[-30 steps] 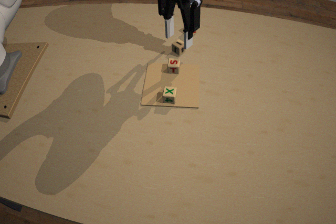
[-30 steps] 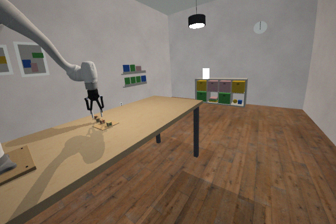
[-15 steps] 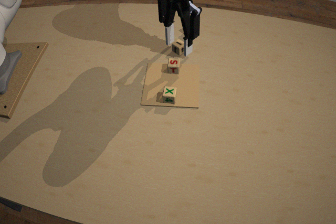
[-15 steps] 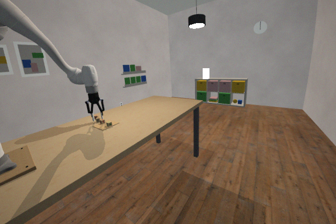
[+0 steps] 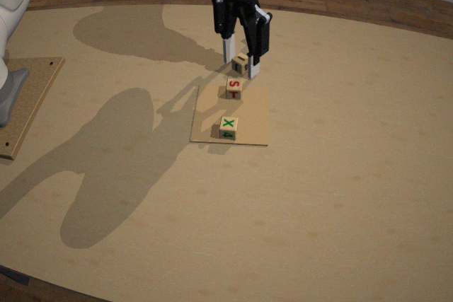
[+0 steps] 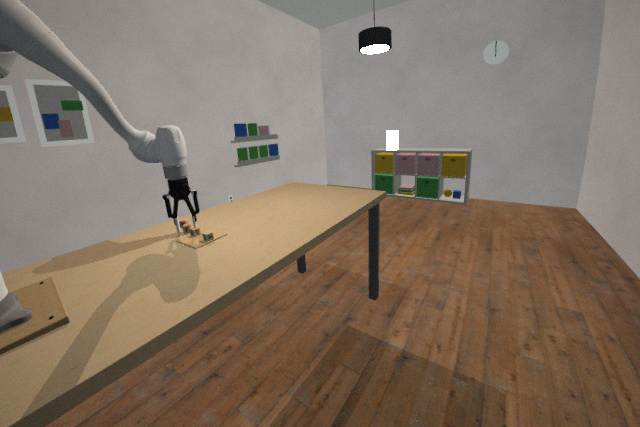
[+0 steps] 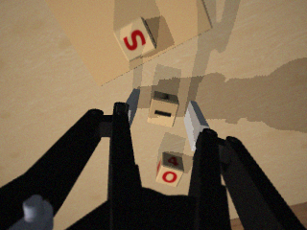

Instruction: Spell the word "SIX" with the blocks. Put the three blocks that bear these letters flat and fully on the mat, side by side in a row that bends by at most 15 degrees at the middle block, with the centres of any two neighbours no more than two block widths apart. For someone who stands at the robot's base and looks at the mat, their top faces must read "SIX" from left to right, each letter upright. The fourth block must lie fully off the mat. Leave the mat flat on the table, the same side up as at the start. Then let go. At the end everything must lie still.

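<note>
My gripper [image 5: 241, 68] [image 6: 186, 230] [image 7: 162, 104] is open and low, its fingers on either side of the block with the I on top [image 5: 241, 64] [image 7: 163, 109]. That block lies off the mat [image 5: 255, 119] [image 7: 86, 29], beyond its far edge in the top view, turned at an angle to it. The block with a red S on top [image 5: 233, 84] [image 7: 134, 39] is on the mat near that edge, its S upright in the top view. The green X block [image 5: 228, 123] [image 6: 207, 236] is near the opposite edge. The red O block [image 7: 170, 175] is off the mat, hidden in the top view.
The O block lies close to the I block, between the gripper's arms in the wrist view. The robot's base plate [image 5: 36, 97] [image 6: 49, 303] stands at the left of the top view. Shadows of the arm and gripper fall over the table [image 5: 311, 182] and the mat.
</note>
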Controlling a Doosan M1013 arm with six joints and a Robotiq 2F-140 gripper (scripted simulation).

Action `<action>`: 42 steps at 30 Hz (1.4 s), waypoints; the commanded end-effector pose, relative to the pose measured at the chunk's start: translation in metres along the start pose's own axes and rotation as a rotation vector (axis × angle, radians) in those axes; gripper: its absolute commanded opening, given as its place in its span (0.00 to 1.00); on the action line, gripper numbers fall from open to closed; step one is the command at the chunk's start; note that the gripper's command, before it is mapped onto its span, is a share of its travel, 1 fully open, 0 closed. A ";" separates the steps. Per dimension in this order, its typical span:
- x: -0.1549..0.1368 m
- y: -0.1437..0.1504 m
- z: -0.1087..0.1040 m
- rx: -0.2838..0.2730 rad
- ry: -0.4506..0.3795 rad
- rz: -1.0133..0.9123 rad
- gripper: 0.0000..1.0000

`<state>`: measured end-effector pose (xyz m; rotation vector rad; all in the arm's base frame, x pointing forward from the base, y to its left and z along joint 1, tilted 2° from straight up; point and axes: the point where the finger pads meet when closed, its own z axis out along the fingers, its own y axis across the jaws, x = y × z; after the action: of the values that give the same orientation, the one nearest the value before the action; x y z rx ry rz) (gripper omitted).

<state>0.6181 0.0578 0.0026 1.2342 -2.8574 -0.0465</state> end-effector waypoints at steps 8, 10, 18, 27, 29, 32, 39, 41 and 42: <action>0.000 0.001 0.002 -0.001 0.000 0.004 0.40; 0.000 0.001 0.002 -0.001 0.000 0.004 0.40; 0.000 0.001 0.002 -0.001 0.000 0.004 0.40; 0.000 0.001 0.002 -0.001 0.000 0.004 0.40; 0.000 0.001 0.002 -0.001 0.000 0.004 0.28; 0.000 0.001 0.002 -0.001 0.000 0.004 0.28; 0.000 0.001 0.002 -0.001 0.000 0.004 0.28; 0.000 0.001 0.002 -0.001 0.000 0.004 0.28; 0.000 0.001 0.002 -0.001 0.000 0.004 0.28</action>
<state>0.6180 0.0578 0.0025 1.2342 -2.8573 -0.0465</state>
